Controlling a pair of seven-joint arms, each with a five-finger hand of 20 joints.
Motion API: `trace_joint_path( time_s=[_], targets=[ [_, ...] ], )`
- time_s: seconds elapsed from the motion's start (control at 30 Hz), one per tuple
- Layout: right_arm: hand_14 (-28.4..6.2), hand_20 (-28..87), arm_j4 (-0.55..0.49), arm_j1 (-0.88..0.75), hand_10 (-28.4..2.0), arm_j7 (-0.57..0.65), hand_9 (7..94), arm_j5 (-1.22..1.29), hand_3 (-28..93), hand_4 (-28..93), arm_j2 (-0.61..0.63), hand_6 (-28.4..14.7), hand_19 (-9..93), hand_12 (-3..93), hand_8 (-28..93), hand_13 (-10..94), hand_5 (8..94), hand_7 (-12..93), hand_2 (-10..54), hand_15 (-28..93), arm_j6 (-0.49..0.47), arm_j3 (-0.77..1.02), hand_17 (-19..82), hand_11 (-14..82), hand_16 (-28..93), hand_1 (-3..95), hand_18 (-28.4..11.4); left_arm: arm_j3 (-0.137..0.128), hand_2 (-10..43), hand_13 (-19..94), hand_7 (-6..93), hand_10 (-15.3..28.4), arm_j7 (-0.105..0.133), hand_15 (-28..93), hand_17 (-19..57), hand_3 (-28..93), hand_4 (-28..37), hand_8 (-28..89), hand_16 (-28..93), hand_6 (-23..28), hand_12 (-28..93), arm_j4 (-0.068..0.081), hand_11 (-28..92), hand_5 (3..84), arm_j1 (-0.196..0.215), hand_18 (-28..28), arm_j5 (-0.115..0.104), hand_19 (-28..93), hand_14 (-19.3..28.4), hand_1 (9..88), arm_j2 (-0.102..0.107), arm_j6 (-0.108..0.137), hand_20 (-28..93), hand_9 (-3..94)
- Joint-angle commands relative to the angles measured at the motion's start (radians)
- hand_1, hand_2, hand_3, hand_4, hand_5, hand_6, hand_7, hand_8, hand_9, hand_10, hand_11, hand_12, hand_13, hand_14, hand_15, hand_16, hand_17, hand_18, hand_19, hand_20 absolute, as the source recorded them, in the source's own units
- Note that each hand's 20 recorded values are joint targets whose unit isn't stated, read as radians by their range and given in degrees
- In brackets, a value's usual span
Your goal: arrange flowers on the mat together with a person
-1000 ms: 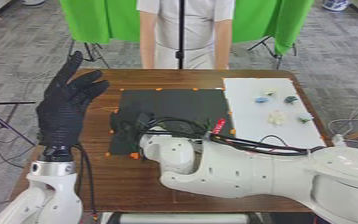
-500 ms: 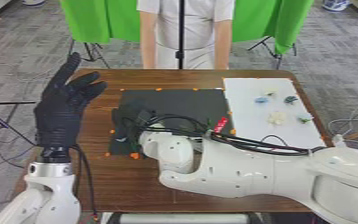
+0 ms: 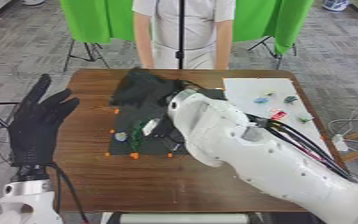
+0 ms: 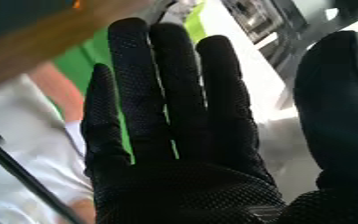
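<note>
The right hand (image 4: 189,190) is open, empty. Swinging low could dislodge the flower (image 3: 120,136) by the mat's (image 3: 133,116) left edge.

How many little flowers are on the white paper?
4: a pale one, a light blue one just nearer, a dark one to their right, and a blue-green one beside the robot's arm, which may hide more.

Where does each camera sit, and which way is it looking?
Head view: on the robot's head, looking forward and down at the table; shows the right arm, left hand and right hand.
Right wrist view: on the right arm's wrist, looking along its hand's straight fingers, towards green cloth.
Both share the right hand, table and green cloth.
</note>
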Motion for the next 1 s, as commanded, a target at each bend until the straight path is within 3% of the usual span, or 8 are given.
trace_joint_path(
  time_s=[0.03, 0.1, 0.17, 0.23, 0.4, 0.7, 0.87, 1.0],
  targets=[
    [-16.4, 23, -0.089, -0.432, -15.1, -0.192, 59.4, 0.335, 69, -27, 0.06, 0.3, 51, 14.6, -14, 50, 55.9, 16, -1.6, 46, -0.014, 0.475, 9, 18.0, 12, 29.6, -22.3, -0.005, 8.6, 30, 11.6, 18.7, -0.085, 48, -3.1, 75, -26.6, -9, -9, 6.1, 11, 0.047, 24, 32.9, 0.028, 26.3, 0.04, 66, 24.7, 22.1, -0.091, -0.043, -15, 37.2],
    [-16.8, 21, -0.115, -0.513, -14.7, -0.22, 57.7, 0.403, 70, -28, 0.057, 0.5, 49, 14.4, -14, 48, 54.7, 15, -0.1, 43, 0.018, 0.544, 9, 16.2, 11, 28.0, -22.3, -0.013, 8.4, 30, 11.0, 18.4, -0.127, 46, -3.6, 75, -26.9, -9, -8, 6.2, 11, 0.075, 23, 34.2, 0.011, 25.6, 0.088, 63, 24.3, 22.1, -0.128, -0.069, -12, 37.2],
    [-17.2, 20, -0.124, -0.579, -15.1, -0.26, 55.8, 0.502, 70, -28, 0.05, 0.4, 48, 14.3, -13, 47, 52.5, 15, 1.3, 41, 0.044, 0.604, 8, 14.8, 11, 26.4, -22.3, -0.011, 8.1, 30, 11.0, 18.1, -0.139, 45, -4.0, 75, -27.0, -9, -8, 6.1, 10, 0.082, 23, 35.6, 0.008, 24.8, 0.069, 61, 24.0, 22.0, -0.139, -0.067, -10, 37.1],
    [-17.6, 19, -0.132, -0.647, -15.2, -0.293, 54.1, 0.553, 70, -27, 0.042, 0.4, 48, 14.4, -13, 45, 50.1, 14, 2.2, 40, 0.052, 0.659, 7, 14.3, 12, 25.3, -21.9, -0.027, 7.9, 30, 10.8, 17.9, -0.153, 44, -4.2, 75, -27.3, -9, -8, 6.0, 10, 0.081, 22, 36.0, 0.016, 24.6, 0.084, 60, 23.8, 21.9, -0.167, -0.099, -9, 36.8],
    [-18.7, 18, -0.173, -0.829, -15.9, -0.365, 49.3, 0.62, 70, -27, 0.042, -0.1, 46, 14.3, -13, 41, 44.2, 12, 4.8, 38, 0.136, 0.776, 6, 12.6, 12, 22.2, -21.7, -0.033, 7.8, 29, 9.7, 17.3, -0.179, 43, -4.3, 75, -27.8, -9, -7, 5.0, 10, 0.077, 20, 34.2, 0.016, 24.6, 0.105, 59, 23.5, 21.8, -0.204, -0.119, -7, 36.2],
    [-18.3, 21, -0.177, -1.022, -16.8, -0.447, 52.4, 0.66, 69, -27, 0.034, -1.1, 49, 15.0, -12, 42, 46.9, 14, 7.9, 44, 0.227, 0.851, 6, 16.3, 13, 20.2, -20.4, -0.033, 7.7, 35, 10.1, 16.9, -0.186, 35, -1.7, 75, -27.8, -9, -7, 4.4, 10, 0.059, 20, 32.7, 0.034, 25.1, 0.122, 63, 21.7, 21.9, -0.213, -0.085, -3, 40.7],
    [-19.9, 20, -0.169, -1.056, -17.3, -0.451, 46.9, 0.657, 68, -27, 0.01, -0.2, 48, 13.7, -12, 40, 40.3, 11, 8.9, 38, 0.211, 0.882, 6, 11.4, 11, 18.0, -21.1, -0.031, 7.7, 32, 10.6, 16.6, -0.22, 38, -2.0, 75, -27.9, -9, -6, 4.3, 10, 0.054, 19, 31.6, 0.033, 25.4, 0.133, 63, 23.1, 21.9, -0.237, -0.115, -4, 36.5],
    [-20.3, 20, -0.173, -1.064, -17.1, -0.442, 44.3, 0.594, 67, -28, 0.005, -0.2, 48, 13.5, -11, 39, 36.8, 10, 9.0, 36, 0.203, 0.887, 6, 9.6, 11, 17.2, -21.5, -0.023, 7.8, 32, 10.7, 16.6, -0.215, 40, -0.9, 75, -27.8, -9, -6, 4.2, 10, 0.055, 19, 30.8, 0.022, 27.2, 0.138, 67, 23.6, 22.1, -0.236, -0.116, -3, 35.4]
  ],
)
